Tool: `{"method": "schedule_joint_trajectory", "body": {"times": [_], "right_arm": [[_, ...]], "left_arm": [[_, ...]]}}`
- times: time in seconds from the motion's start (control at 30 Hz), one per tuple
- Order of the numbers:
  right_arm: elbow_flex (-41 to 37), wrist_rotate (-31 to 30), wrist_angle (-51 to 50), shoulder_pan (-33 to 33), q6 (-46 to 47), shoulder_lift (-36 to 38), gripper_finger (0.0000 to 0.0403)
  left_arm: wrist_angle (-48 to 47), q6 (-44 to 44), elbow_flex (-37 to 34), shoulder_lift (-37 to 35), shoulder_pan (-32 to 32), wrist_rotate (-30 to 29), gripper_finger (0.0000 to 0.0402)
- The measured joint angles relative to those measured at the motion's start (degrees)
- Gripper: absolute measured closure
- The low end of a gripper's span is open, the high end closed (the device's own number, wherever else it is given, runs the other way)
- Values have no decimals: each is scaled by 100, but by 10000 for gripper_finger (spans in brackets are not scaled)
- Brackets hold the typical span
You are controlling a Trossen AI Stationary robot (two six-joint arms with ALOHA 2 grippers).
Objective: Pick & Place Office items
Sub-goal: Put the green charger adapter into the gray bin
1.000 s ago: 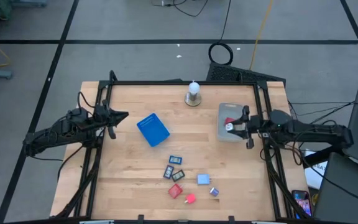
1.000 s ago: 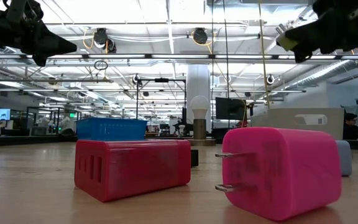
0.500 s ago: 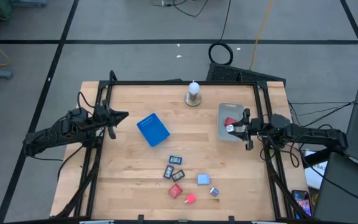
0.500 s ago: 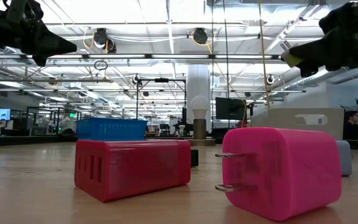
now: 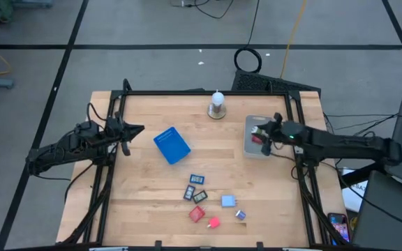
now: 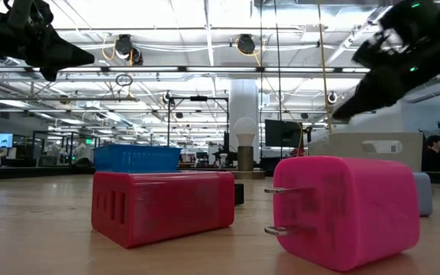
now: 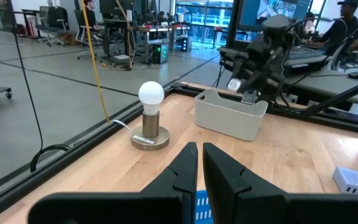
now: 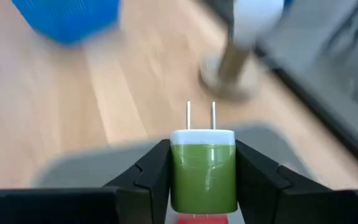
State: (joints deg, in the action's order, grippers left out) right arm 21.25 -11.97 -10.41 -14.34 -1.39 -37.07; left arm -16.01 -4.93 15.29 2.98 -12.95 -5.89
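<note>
Moved: right gripper [image 5: 257, 132] swung to twelve o'clock over the grey bin [image 5: 250, 148].
Grip: clamped on green charger [image 8: 203, 176], prongs forward.
Left gripper [image 5: 139, 130]: closed, empty.

The right gripper [image 5: 259, 132] has swung over the grey bin [image 5: 251, 148], carrying the green plug [image 8: 203, 174].
</note>
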Motion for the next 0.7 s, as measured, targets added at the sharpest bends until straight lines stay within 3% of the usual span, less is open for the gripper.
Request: {"method": "schedule_joint_trajectory", "body": {"times": [0.1,0.27,0.53,0.7], "right_arm": [[388,1,-627,-214,84,-842,274],[755,22,-787,-454,42,-1772,274],[848,468,-488,-871,48,-2477,274],[848,429,-420,-1090,-320,-2788,274]], "left_arm": [[0,-7,0,0,0,0,376],[0,-7,0,0,0,0,376],[0,-7,0,0,1,0,376],[0,-5,0,0,0,0,376]]}}
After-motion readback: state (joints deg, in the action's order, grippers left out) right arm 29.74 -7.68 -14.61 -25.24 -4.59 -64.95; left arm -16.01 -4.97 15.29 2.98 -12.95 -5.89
